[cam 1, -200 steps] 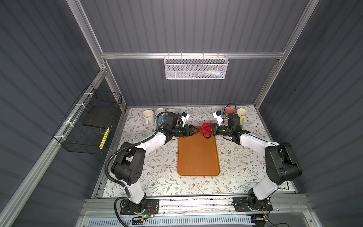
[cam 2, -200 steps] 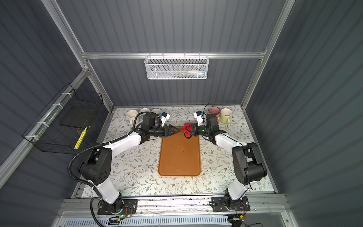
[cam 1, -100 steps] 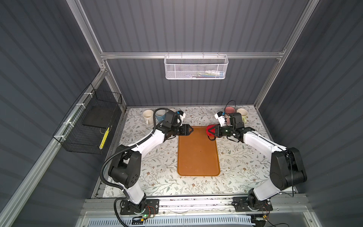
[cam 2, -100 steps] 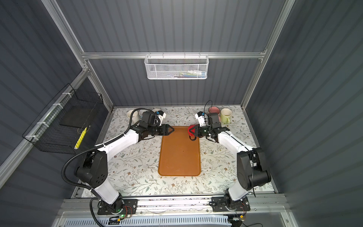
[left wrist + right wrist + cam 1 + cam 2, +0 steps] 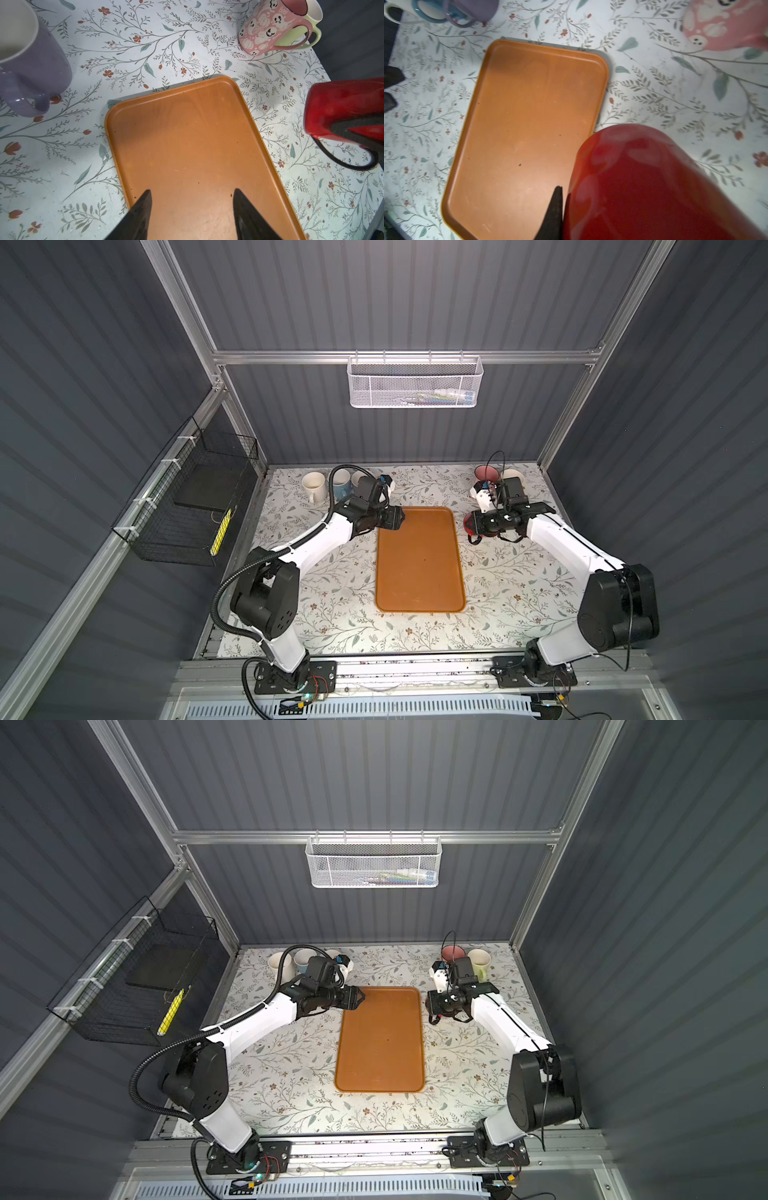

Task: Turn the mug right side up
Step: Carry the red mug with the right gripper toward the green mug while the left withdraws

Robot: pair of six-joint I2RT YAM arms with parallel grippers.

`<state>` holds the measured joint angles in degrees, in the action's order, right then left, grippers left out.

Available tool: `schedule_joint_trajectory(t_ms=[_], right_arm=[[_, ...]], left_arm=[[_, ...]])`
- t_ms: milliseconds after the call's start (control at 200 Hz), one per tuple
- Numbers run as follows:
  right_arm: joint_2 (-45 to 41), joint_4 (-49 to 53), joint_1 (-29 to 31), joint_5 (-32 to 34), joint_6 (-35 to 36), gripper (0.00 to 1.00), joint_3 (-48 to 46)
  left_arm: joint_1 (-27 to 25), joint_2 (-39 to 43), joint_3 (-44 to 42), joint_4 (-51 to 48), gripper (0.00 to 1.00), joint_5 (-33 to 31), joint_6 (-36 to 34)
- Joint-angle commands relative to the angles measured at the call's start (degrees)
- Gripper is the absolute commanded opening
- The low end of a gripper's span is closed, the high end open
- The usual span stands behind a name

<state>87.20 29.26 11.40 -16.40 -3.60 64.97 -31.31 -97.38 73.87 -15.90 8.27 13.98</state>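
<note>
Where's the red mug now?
In both top views the red mug sits in the right gripper, just right of the orange tray's far corner, near the pink ghost mug.

My left gripper (image 5: pixel 192 194) is black; the flat plastic tray (image 5: pixel 187 135) plain orange; the glossy ceramic mug (image 5: pixel 654 187) red; the tabletop (image 5: pixel 145 41) white, floral-sprigged.

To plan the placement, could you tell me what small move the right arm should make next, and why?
Probably roll the right gripper so the red mug turns its mouth upward. The mug is clamped in it lying sideways, above the table beside the orange tray, so it is not yet upright; the left gripper stands open and empty.
</note>
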Motion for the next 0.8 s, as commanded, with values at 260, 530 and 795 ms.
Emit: schedule_joint_trajectory(t_ms=[260, 530, 795], right_arm=[[-3.4, 7.8, -5.2, 19.0, 6.5, 0.0, 3.0], [-0.7, 6.9, -11.9, 23.1, 9.6, 0.0, 4.0], [8.5, 5.1, -17.9, 21.8, 19.3, 0.0, 11.6]], left_arm=[[-0.1, 5.6, -2.0, -0.6, 0.62, -9.7, -4.4], [-0.1, 7.1, -3.5, 0.0, 0.62, -12.4, -5.7], [0.0, 7.7, -4.3, 0.2, 0.62, -14.2, -6.5]])
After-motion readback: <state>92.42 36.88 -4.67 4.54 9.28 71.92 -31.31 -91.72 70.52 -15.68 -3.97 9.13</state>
